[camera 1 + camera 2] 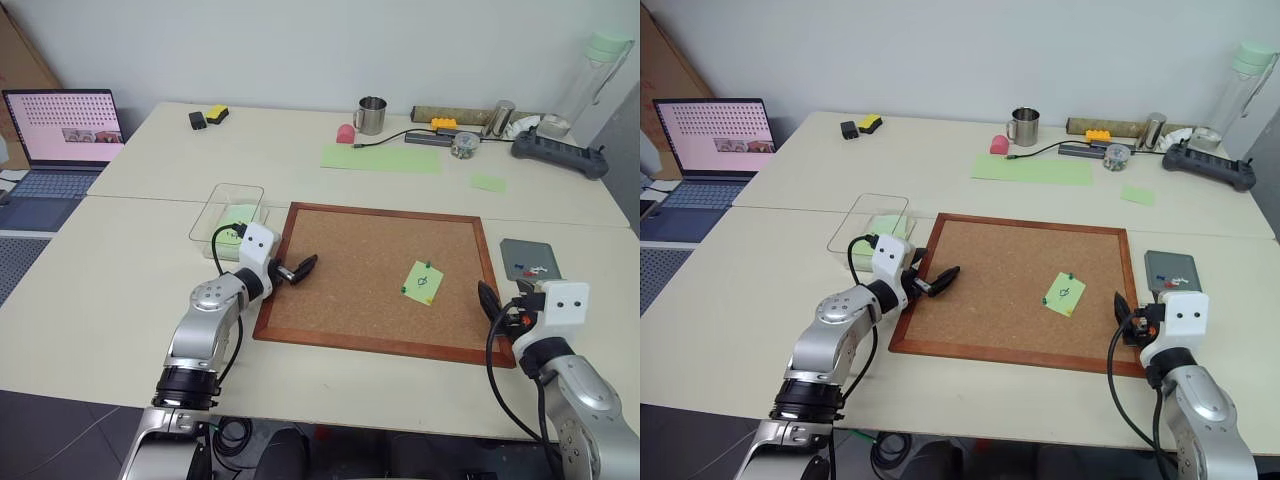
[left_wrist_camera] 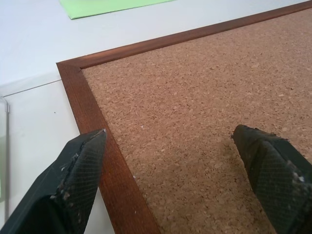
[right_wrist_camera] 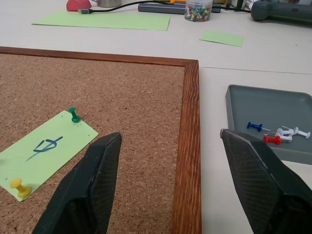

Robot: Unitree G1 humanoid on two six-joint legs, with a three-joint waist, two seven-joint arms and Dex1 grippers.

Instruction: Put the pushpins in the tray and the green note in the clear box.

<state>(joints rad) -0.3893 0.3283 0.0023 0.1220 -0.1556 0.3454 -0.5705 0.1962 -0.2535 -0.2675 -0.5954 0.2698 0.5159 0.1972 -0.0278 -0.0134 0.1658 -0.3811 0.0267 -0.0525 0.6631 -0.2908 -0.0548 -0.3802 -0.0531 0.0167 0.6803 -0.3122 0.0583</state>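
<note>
The right gripper [image 1: 487, 300] hangs over the corkboard's [image 1: 340, 270] right edge, jaws spread wide and empty. Just beyond it and toward the robot's left, the green note [image 3: 41, 151] lies pinned to the cork by two green pushpins [image 3: 73, 114] and a yellow one [image 3: 18, 186], its long axis running diagonally (loopy doodle up). The right arm looks much the nearer. The left gripper [image 1: 297, 269], also wide and empty, hovers at the left edge. Farther right, the tray [image 3: 253, 105] holds blue, red and white pins; the clear box [image 1: 228, 212] sits off the far left corner.
</note>
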